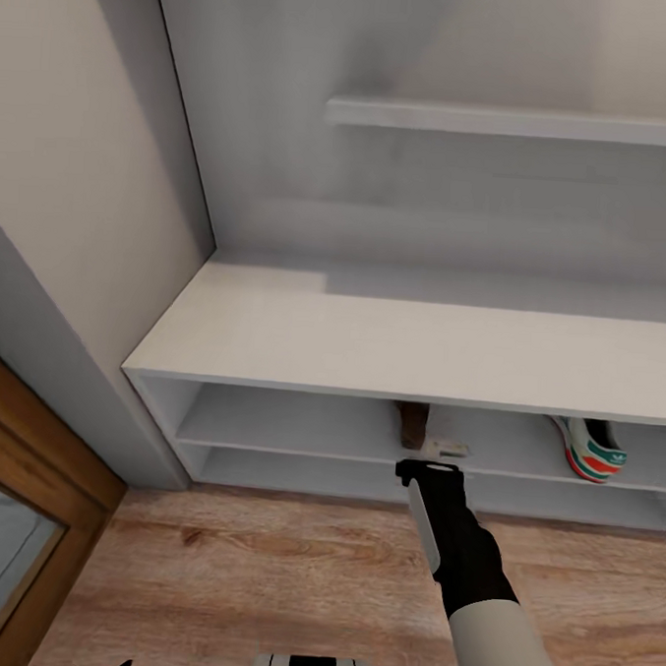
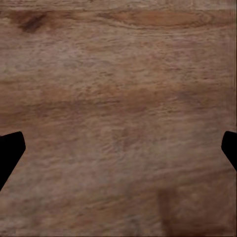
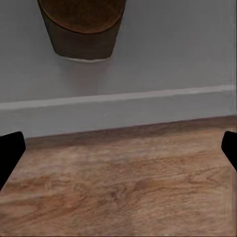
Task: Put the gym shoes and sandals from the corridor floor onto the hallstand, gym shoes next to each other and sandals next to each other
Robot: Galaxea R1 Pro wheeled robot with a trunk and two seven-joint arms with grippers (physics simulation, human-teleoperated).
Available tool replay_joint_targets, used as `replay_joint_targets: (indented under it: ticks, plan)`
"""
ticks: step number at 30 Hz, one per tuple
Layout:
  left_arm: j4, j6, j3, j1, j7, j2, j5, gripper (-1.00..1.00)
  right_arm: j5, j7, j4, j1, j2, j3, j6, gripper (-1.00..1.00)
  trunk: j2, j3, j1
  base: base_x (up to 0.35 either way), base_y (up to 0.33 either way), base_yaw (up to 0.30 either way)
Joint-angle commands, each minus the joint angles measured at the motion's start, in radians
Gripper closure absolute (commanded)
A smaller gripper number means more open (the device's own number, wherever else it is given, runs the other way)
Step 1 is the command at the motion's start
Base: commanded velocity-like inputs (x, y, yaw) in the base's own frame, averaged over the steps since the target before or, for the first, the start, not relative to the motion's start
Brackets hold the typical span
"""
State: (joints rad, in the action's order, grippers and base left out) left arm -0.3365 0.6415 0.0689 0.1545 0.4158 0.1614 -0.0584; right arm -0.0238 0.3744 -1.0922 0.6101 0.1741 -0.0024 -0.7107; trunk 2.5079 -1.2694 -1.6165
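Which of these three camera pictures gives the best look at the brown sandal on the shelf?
The right wrist view: the sandal is large and close there, its rounded end and mottled footbed plain on the grey shelf. In the head view it is a small dark shape under the bench top, just past the right gripper. The left wrist view looks at the floor.

Sandal and gym shoe on hallstand shelf
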Motion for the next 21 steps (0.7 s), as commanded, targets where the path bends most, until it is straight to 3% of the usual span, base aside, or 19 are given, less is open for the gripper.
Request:
replay_joint_targets:
  ticks: [1, 10, 11, 17, 19, 20, 21]
  plan:
    - [0.001, 0.0, 0.005, 0.0, 0.01, 0.0, -0.006, -1.0, -0.002, 0.001, 0.001, 0.0, 0.0, 0.0, -0.006, -1.0, 0.0, -0.001, 0.001, -0.331, -0.069, 0.0]
    - [0.001, 0.0, 0.005, 0.0, 0.01, 0.0, -0.006, -1.0, -0.003, 0.001, 0.05, 0.0, 0.0, -0.001, -0.005, -1.0, 0.0, -0.001, 0.001, -0.334, -0.085, 0.0]
    - [0.001, -0.001, 0.006, 0.0, 0.009, 0.0, -0.006, -1.0, -0.003, 0.001, 0.103, -0.001, 0.0, -0.002, -0.003, -1.0, 0.0, -0.001, 0.001, -0.336, -0.09, 0.0]
    - [0.001, -0.001, 0.009, 0.0, 0.009, 0.0, -0.007, -1.0, -0.004, 0.0, 0.201, -0.002, 0.0, -0.002, 0.029, -1.0, 0.0, -0.001, 0.001, -0.336, -0.091, 0.0]
    - [0.001, -0.001, 0.01, 0.0, 0.009, 0.0, -0.01, -1.0, -0.006, 0.0, 0.258, -0.003, 0.0, -0.003, 0.09, -1.0, 0.0, -0.001, 0.001, -0.336, -0.091, 0.0]
    - [0.002, -0.001, 0.012, 0.0, 0.008, 0.001, -0.012, -1.0, -0.01, -0.002, 0.349, -0.005, 0.0, -0.002, 0.231, -1.0, 0.0, -0.001, 0.001, -0.336, -0.086, 0.0]
    - [0.001, -0.002, 0.012, 0.0, 0.008, 0.001, -0.012, -1.0, -0.011, -0.002, 0.401, -0.007, -0.009, -0.002, 0.316, -1.0, 0.0, -0.001, 0.001, -0.336, -0.084, 0.0]
